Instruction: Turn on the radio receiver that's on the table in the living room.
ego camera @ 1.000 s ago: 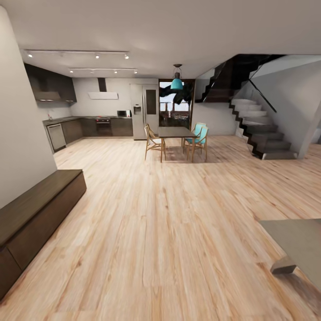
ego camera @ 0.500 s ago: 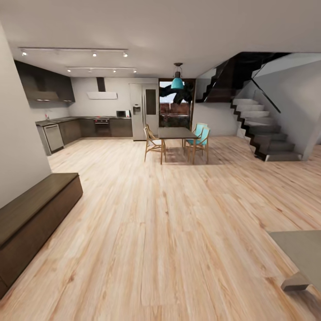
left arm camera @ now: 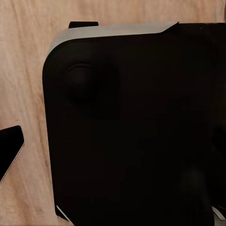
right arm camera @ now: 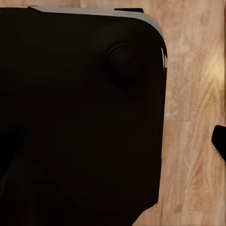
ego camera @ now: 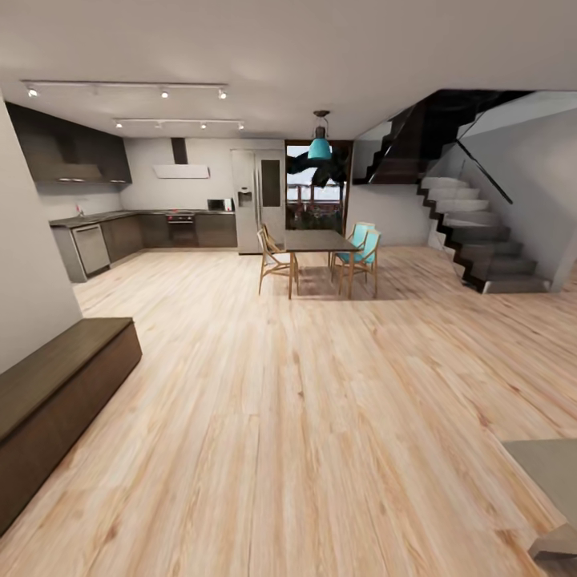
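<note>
A light wood plank floor (ego camera: pixel 320 417) is seen ahead. A corner of the grey-brown bench (ego camera: pixel 553 469) lies at 4 o'clock; a dark wooden low bench (ego camera: pixel 56 393) at 8 o'clock; a dining table (ego camera: pixel 319 240) with chairs at 12 o'clock. End effector states cannot be told from the wrist views, where the robot's dark base (left arm camera: pixel 132 127) is shown.

An open-plan home is shown: a kitchen (ego camera: pixel 160 216) left of the dining table (ego camera: pixel 318 239), a staircase (ego camera: pixel 473 232) to its right.
</note>
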Tool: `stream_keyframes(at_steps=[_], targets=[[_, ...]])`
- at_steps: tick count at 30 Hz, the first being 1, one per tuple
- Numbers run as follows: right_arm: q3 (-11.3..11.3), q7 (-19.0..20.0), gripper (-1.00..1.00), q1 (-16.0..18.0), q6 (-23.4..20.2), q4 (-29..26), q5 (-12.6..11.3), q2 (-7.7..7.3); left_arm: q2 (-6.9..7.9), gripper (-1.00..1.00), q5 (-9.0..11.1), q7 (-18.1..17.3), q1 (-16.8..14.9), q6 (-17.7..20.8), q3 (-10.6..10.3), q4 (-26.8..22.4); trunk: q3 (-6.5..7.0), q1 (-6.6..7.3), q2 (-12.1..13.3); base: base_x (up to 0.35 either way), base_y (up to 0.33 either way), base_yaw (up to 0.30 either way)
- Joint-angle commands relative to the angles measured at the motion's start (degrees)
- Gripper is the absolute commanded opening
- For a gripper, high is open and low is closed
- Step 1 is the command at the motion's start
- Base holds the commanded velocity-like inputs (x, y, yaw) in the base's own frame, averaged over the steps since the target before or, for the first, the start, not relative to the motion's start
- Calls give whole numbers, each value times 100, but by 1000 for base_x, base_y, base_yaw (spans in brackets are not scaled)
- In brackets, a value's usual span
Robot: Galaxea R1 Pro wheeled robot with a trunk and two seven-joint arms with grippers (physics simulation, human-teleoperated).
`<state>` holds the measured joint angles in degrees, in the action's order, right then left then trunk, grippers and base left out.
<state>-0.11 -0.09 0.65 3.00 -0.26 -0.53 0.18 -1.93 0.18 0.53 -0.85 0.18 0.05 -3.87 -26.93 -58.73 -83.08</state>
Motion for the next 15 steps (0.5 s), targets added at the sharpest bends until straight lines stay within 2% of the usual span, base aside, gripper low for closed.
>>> stream_keyframes(at_steps=[1, 15], targets=[[-3, 0, 100, 2, -2, 0, 0, 0, 0, 100, 0, 0, 0, 0, 2, 0, 0, 0, 0, 323, 0, 0], [-12, 0, 100, 0, -7, 0, -8, 0, -6, 100, -2, 0, -2, 0, 4, -1, 0, 0, 0, 323, 0, 0]])
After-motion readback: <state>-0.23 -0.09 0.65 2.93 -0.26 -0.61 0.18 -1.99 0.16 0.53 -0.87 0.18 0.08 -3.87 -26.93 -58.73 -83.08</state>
